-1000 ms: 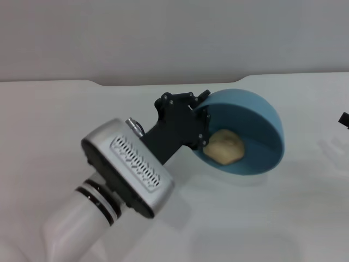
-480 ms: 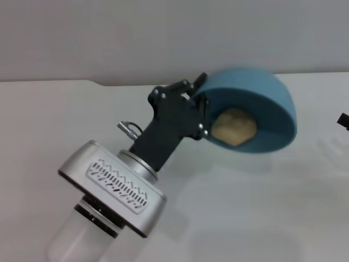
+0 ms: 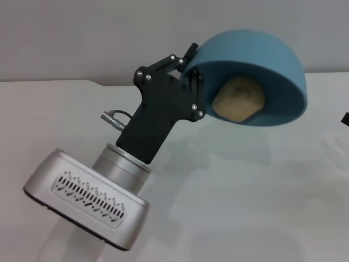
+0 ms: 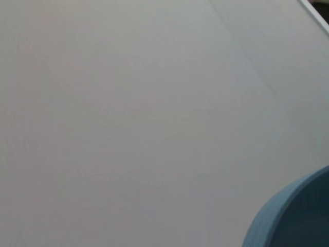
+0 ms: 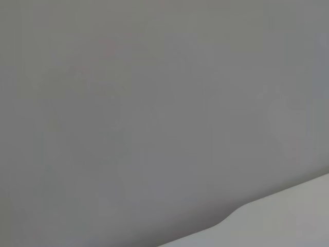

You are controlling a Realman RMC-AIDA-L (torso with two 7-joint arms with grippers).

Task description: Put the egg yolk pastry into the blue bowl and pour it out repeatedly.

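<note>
Gripping the rim of the blue bowl above the white table, the left gripper tilts it steeply, the egg yolk pastry resting inside at its lower edge.

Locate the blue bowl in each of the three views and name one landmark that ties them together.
Head view: the blue bowl is upper right of centre, lifted and tipped, its rim clamped by the left claw, the egg yolk pastry inside.
Left wrist view: only a curved piece of the blue bowl shows in the lower right corner.
Right wrist view: not in it.
Shared landmark: the white table, also and.
</note>
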